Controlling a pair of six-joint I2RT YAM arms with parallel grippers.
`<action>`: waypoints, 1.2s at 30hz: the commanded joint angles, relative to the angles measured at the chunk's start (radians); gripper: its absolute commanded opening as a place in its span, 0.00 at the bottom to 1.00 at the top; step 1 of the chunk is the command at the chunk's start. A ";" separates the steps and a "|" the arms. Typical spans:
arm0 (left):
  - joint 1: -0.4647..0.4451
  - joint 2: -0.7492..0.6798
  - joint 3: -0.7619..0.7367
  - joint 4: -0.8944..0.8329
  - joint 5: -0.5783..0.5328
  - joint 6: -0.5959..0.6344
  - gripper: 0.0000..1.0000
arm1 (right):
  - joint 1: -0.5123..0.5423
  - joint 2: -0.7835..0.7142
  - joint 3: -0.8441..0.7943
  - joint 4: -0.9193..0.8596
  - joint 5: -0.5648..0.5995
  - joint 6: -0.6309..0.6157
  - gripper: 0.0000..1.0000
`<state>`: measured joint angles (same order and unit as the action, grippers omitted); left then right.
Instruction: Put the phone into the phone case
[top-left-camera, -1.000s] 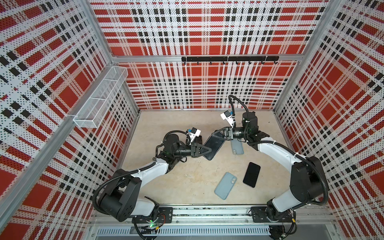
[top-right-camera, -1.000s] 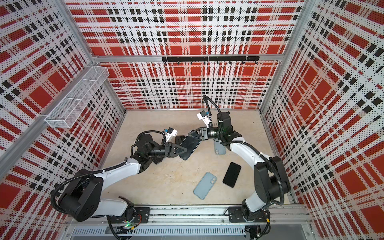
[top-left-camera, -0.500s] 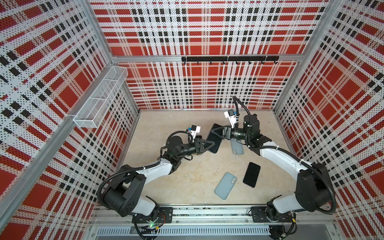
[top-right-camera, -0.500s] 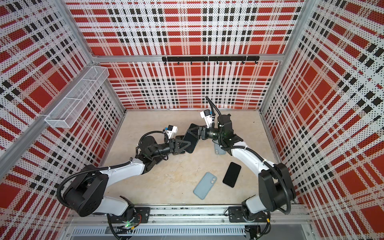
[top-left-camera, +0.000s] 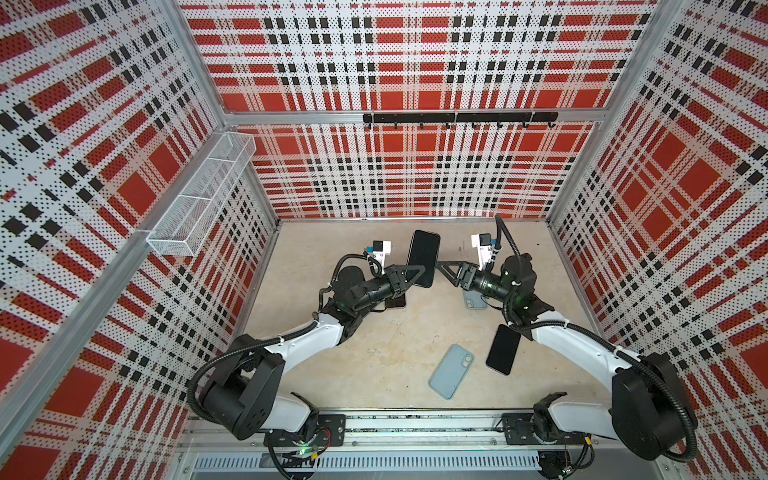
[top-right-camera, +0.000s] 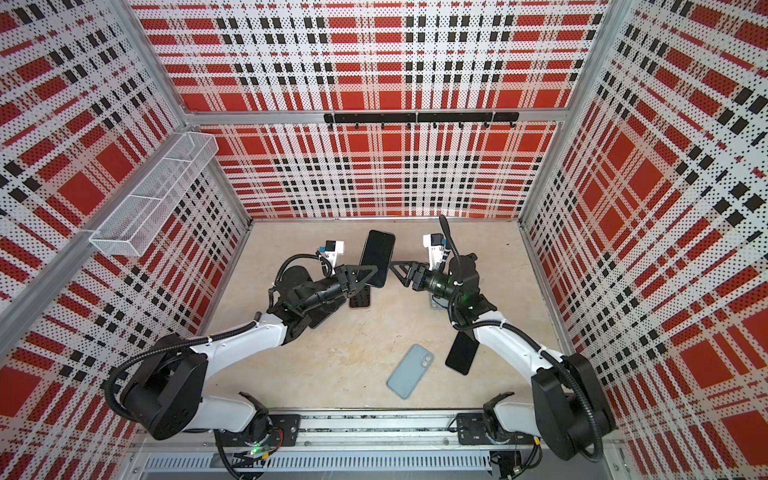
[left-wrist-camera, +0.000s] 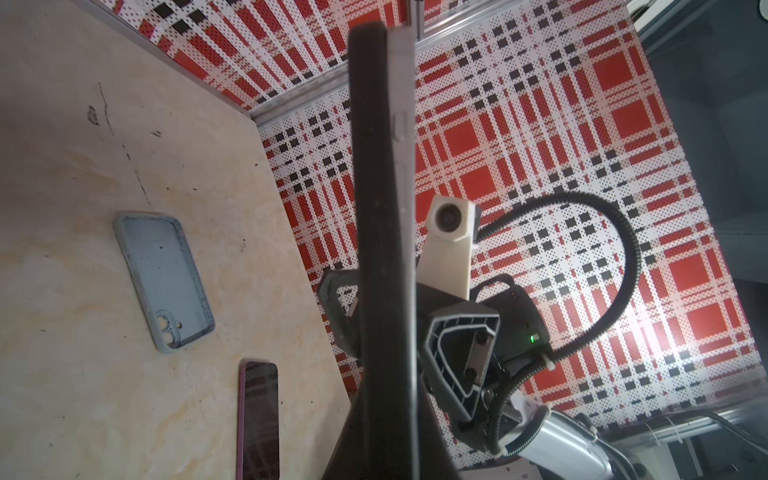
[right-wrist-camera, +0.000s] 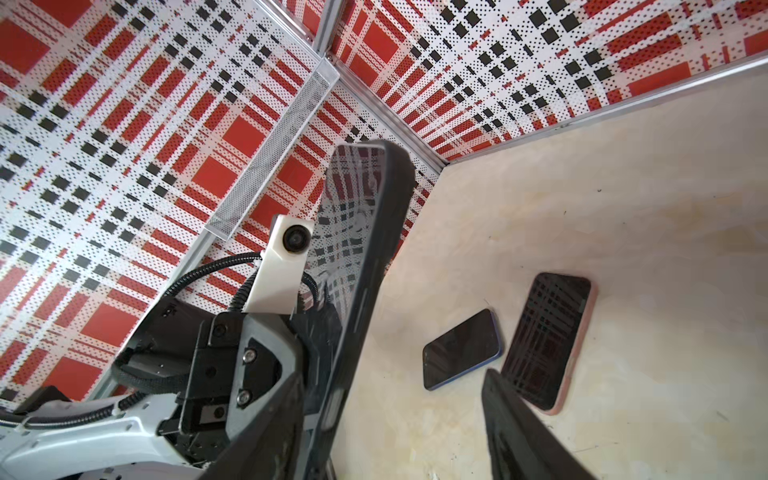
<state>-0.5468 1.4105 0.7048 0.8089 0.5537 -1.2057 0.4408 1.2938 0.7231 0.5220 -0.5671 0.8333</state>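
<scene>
A phone (top-left-camera: 423, 257) with a black phone case on its back stands on edge above the table in both top views. My left gripper (top-left-camera: 415, 272) is shut on its lower part. The left wrist view shows the phone (left-wrist-camera: 382, 208) edge-on, black case beside a pale side with buttons, rising out of that gripper (left-wrist-camera: 386, 449). Just right of the phone, my right gripper (top-left-camera: 446, 268) is open. In the right wrist view its fingers (right-wrist-camera: 519, 436) are spread wide, and the phone (right-wrist-camera: 357, 249) with its reflective screen stands close by the other finger.
On the beige table (top-left-camera: 353, 365) lie a light blue case (top-left-camera: 451, 371), a black phone (top-left-camera: 503, 349), another blue case (top-left-camera: 473, 300) under my right arm, and a dark phone (top-right-camera: 360, 297) under my left gripper. A wire basket (top-left-camera: 199, 199) hangs on the left wall.
My right gripper has opened and let go of the phone, drawing slightly to the right. My left gripper has carried the phone up and toward the back wall, turning it more upright.
</scene>
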 joint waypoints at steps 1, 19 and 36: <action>-0.006 -0.041 0.025 0.030 -0.087 0.012 0.00 | 0.029 -0.002 -0.018 0.211 0.015 0.101 0.65; -0.017 -0.080 0.024 0.059 -0.205 0.003 0.00 | 0.094 0.068 -0.096 0.427 0.076 0.211 0.60; -0.030 -0.047 0.038 0.093 -0.195 -0.013 0.00 | 0.111 0.213 -0.038 0.613 0.019 0.302 0.28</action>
<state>-0.5648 1.3716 0.7055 0.7994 0.3546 -1.2098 0.5488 1.4940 0.6586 1.0500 -0.5461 1.1217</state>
